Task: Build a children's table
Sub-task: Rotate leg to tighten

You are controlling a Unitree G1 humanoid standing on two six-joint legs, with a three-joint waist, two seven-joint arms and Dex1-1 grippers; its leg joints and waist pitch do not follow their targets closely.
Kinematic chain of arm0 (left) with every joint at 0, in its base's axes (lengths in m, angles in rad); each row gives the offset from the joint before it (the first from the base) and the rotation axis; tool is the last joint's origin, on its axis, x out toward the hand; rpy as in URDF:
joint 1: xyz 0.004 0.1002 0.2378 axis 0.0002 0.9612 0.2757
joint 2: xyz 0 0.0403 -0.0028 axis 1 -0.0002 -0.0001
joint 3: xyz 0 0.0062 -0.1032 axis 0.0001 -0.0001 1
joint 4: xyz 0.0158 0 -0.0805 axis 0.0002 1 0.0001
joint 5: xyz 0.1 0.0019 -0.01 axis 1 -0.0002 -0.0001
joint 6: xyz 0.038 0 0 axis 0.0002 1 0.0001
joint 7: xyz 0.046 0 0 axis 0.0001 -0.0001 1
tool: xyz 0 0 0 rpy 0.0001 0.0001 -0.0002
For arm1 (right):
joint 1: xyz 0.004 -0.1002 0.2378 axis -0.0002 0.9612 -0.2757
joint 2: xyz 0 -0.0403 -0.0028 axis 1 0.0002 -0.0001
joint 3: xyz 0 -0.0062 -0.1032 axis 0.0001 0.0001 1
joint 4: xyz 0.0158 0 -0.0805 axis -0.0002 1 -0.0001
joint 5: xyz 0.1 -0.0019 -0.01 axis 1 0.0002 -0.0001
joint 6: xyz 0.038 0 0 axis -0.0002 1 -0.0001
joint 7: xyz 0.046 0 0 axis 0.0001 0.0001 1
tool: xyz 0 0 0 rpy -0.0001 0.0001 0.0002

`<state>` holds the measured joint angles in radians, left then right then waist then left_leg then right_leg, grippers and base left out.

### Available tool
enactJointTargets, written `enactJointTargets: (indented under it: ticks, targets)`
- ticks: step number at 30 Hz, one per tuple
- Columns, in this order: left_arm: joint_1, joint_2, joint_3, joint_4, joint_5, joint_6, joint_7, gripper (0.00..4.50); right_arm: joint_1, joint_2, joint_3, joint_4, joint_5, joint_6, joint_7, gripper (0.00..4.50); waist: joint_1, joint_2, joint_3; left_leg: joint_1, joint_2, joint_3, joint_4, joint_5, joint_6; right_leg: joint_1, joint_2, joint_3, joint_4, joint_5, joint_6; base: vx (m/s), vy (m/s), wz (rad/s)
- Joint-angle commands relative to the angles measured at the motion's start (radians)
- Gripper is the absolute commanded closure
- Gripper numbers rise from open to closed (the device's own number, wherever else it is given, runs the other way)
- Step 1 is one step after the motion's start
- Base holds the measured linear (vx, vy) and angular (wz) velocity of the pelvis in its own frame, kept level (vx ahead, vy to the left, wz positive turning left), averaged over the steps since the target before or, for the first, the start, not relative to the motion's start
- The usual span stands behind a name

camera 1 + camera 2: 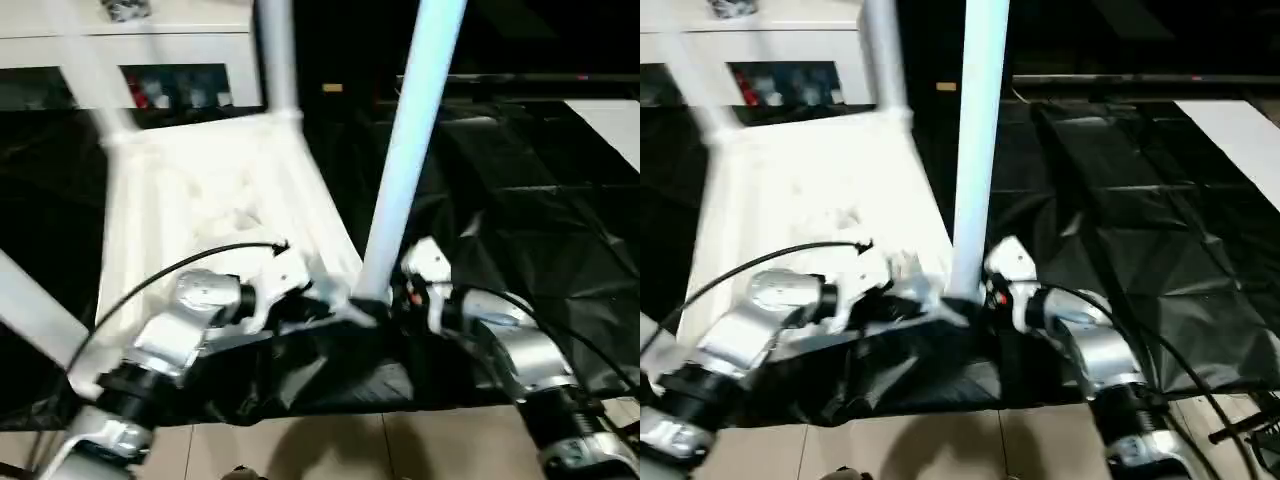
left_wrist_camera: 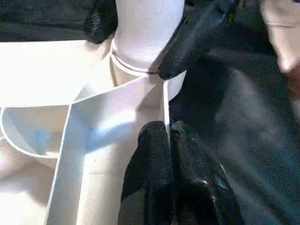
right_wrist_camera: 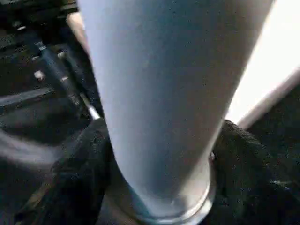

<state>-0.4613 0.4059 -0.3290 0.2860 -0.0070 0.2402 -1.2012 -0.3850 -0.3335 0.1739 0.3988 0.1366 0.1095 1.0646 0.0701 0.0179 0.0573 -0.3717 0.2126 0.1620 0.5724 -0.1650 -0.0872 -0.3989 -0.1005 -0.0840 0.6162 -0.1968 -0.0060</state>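
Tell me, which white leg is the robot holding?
The near-corner leg, clasped at its base by the right gripper; the other legs stand untouched.

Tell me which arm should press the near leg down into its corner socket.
Right, probably. The right gripper has its fingers closed around the near leg just above the corner socket, so it can push along the leg. The left gripper pinches the tabletop's rim, steadying it.

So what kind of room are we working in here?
Probably an indoor lab or demo room: black crinkled plastic sheeting spread over a pale tiled floor, and a white glass-doored cabinet behind the upturned white plastic children's table.
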Motion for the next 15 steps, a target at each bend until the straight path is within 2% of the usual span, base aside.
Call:
enactJointTargets:
  ticks: [1, 2, 3, 5, 6, 15]
  targets:
    - [0.009, 0.011, -0.059, -0.017, -0.004, 0.005, -0.082, 4.5, 0.003, -0.017, 0.01, -0.023, 0.018, 0.012, 0.039, 1.35, -0.002, -0.007, -0.068, 0.008, 0.014, 0.011, -0.058, -0.212, 0.064, 0.055, -0.033, 0.044, -0.071, -0.149, -0.232, 0.0, 0.0, 0.0]
    - [0.006, 0.016, -0.061, -0.015, -0.004, 0.004, -0.092, 4.5, 0.003, -0.022, 0.015, -0.025, 0.021, 0.017, 0.055, 1.53, -0.003, -0.007, -0.068, 0.009, 0.014, 0.013, -0.058, -0.21, 0.062, 0.053, -0.031, 0.046, -0.071, -0.144, -0.233, 0.0, 0.0, 0.0]
    - [0.0, 0.025, -0.065, -0.011, -0.005, 0.005, -0.109, 4.5, 0.0, -0.029, 0.024, -0.026, 0.023, 0.017, 0.077, 1.53, -0.003, -0.011, -0.068, 0.01, 0.014, 0.014, -0.058, -0.212, 0.062, 0.052, -0.031, 0.047, -0.072, -0.144, -0.233, 0.0, 0.0, 0.0]
    - [-0.003, 0.032, -0.069, -0.01, -0.008, 0.007, -0.124, 4.5, -0.002, -0.034, 0.029, -0.024, 0.026, 0.014, 0.089, 1.65, -0.001, -0.011, -0.069, 0.013, 0.014, 0.016, -0.057, -0.21, 0.059, 0.048, -0.03, 0.055, -0.07, -0.144, -0.234, 0.0, 0.0, 0.0]
    - [-0.004, 0.033, -0.069, -0.009, -0.009, 0.007, -0.126, 4.5, -0.002, -0.035, 0.03, -0.025, 0.026, 0.014, 0.092, 1.88, -0.001, -0.011, -0.069, 0.011, 0.013, 0.016, -0.056, -0.205, 0.058, 0.05, -0.029, 0.056, -0.069, -0.137, -0.234, 0.0, 0.0, 0.0]
    - [-0.028, 0.043, -0.07, 0.021, -0.008, -0.006, -0.137, 4.5, -0.003, -0.041, 0.051, -0.027, 0.03, 0.017, 0.131, 2.07, 0.005, -0.016, -0.074, 0.01, 0.01, 0.017, -0.052, -0.166, 0.066, 0.053, -0.028, 0.056, -0.064, -0.085, -0.241, 0.0, 0.0, 0.0]
